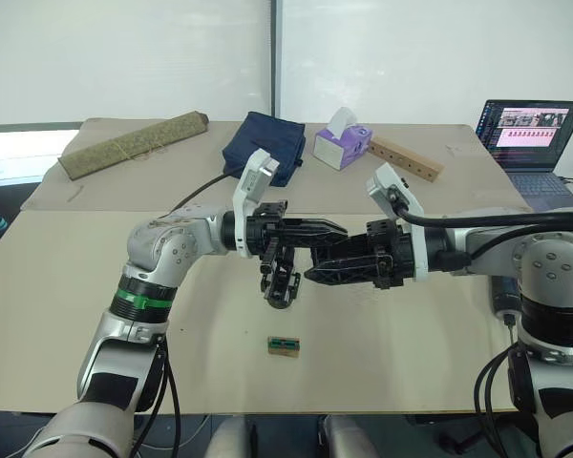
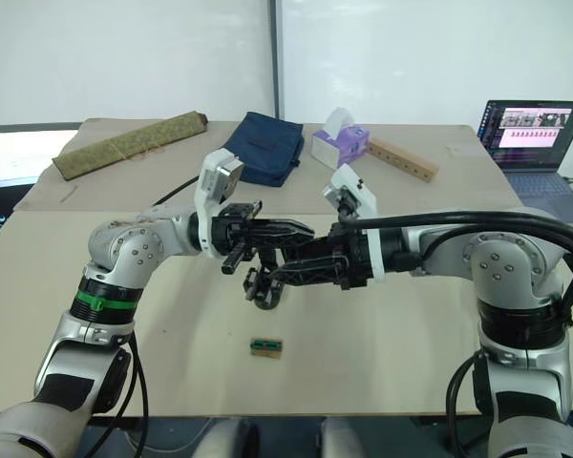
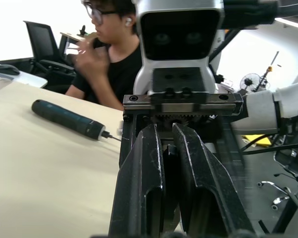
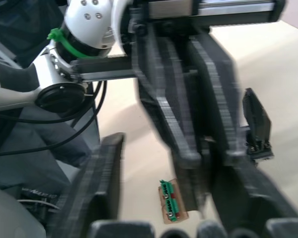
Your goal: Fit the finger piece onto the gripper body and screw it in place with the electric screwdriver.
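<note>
Overhead, the two arms meet above the middle of the worktop [image 1: 67,286]. The left gripper [image 1: 339,229] points across at the right gripper [image 1: 317,273], and the gripper body [image 1: 281,282] rests on the worktop below the left one.

The left wrist view adds that this gripper's fingers [image 3: 144,188] are drawn close on a dark part between them, so it appears clenched on the finger piece. That view also shows the electric screwdriver [image 3: 64,118] lying flat near the worktop's right edge, with a seated person [image 3: 109,59] beyond it.

From the right wrist, its own fingers [image 4: 102,183] stand partly open, closing, on either side of the left gripper's closed pair. Below them a small tan-and-green block [image 4: 171,201] rests toward the near edge.

The worktop is plain tan board, with white wall panels behind. Along the far edge lie a rolled green mat [image 1: 134,143], a navy bag [image 1: 265,143], a purple tissue box [image 1: 342,145] and a wooden bar with holes [image 1: 406,157]. A laptop [image 1: 535,134] sits open at the far right corner. The right arm partly hides the screwdriver from the head views.
</note>
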Available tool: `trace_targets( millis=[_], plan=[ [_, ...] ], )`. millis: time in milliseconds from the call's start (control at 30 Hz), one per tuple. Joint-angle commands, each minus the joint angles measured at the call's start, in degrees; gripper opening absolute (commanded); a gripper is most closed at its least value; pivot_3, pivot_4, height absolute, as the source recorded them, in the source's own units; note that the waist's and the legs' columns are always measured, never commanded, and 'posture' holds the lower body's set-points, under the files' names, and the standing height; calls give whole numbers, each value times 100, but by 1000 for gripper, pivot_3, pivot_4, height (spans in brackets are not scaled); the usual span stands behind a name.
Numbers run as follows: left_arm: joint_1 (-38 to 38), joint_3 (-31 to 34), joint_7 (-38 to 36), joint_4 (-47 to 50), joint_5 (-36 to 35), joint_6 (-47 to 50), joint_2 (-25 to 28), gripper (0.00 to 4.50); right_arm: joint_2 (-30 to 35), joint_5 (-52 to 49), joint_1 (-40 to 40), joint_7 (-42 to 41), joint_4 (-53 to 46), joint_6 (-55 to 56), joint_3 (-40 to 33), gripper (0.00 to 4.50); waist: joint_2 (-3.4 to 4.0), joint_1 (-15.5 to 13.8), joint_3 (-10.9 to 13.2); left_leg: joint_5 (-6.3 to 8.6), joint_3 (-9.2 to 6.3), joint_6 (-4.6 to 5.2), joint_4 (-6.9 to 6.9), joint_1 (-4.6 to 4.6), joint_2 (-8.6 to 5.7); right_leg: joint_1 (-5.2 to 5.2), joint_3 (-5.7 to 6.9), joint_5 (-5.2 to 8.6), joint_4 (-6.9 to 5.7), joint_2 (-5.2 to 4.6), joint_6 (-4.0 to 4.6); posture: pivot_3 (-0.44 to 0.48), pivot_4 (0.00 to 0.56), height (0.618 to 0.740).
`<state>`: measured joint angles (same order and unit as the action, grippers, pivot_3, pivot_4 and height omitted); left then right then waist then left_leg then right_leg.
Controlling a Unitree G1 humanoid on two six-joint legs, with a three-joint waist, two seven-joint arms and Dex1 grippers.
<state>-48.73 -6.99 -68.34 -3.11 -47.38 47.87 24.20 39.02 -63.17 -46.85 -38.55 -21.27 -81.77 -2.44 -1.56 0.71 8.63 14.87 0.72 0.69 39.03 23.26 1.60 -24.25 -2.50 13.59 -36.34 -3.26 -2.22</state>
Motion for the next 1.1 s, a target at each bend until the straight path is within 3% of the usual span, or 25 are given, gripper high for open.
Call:
trace_targets(
  millis=[33,100,200,367,500,533,567,700,833,967,1100],
  plan=[
    [-91,116,25,87,70,13,25,0,48,-136,35,-65,-190,126,-142,1170,0,0,0,0,0,0,0,0,0,0,0,0,0,0,0,0,150,740],
    [-90,117,-19,81,98,-12,37,0,96,-104,116,-118,-252,197,-123,543,0,0,0,0,0,0,0,0,0,0,0,0,0,0,0,0,150,740],
    [-93,165,-188,101,8,71,88,0,213,-2,248,-238,-359,366,-68,408,0,-1,0,0,0,0,0,0,0,0,0,0,0,0,0,0,150,740],
    [-84,614,-275,240,-365,291,284,1824,357,263,530,-431,-529,904,-83,407,0,4,0,-1,-1,1,2,0,1,0,0,0,-2,1,0,0,150,740],
    [238,1085,-615,76,136,-865,702,3825,400,395,877,-605,-662,1420,-268,406,0,35,0,-1,1,1,1,-6,3,-2,-3,0,-10,4,0,0,150,740],
    [412,1089,-869,-136,533,-1509,940,4311,396,487,1040,-689,-719,1650,-305,406,0,32,0,-1,1,1,0,-9,3,-2,-4,0,-14,4,0,0,150,740],
    [537,1078,-1048,-281,817,-1964,1099,4500,397,552,1165,-754,-762,1820,-332,406,0,31,0,-1,2,1,0,-11,3,-2,-4,1,-20,4,2,0,150,740],
    [1040,1086,-1627,-1242,1720,-3599,1686,4500,245,860,1656,-1015,-819,2669,-396,406,0,7,0,-3,27,-3,0,-17,4,-1,-2,4,-28,6,8,0,150,740],
    [1514,1139,-1726,-2816,2591,-5740,1833,4500,-36,1453,2077,-1025,-541,3451,-160,406,0,-6,0,-3,48,-3,1,-18,5,0,-2,4,-25,4,8,0,150,740],
    [1708,886,-1930,-3109,2821,-6021,1678,4500,-255,2170,2343,-1664,-263,4676,155,406,-3,-72,2,-3,52,-3,10,-1,4,-7,3,4,-27,0,6,0,150,740],
    [1570,724,-1597,-3497,3064,-6348,1079,4500,-406,2568,2357,-1892,155,5162,404,406,-3,-149,1,-3,52,-3,23,-2,-1,1,5,2,-31,-6,3,0,150,740]
  ],
)
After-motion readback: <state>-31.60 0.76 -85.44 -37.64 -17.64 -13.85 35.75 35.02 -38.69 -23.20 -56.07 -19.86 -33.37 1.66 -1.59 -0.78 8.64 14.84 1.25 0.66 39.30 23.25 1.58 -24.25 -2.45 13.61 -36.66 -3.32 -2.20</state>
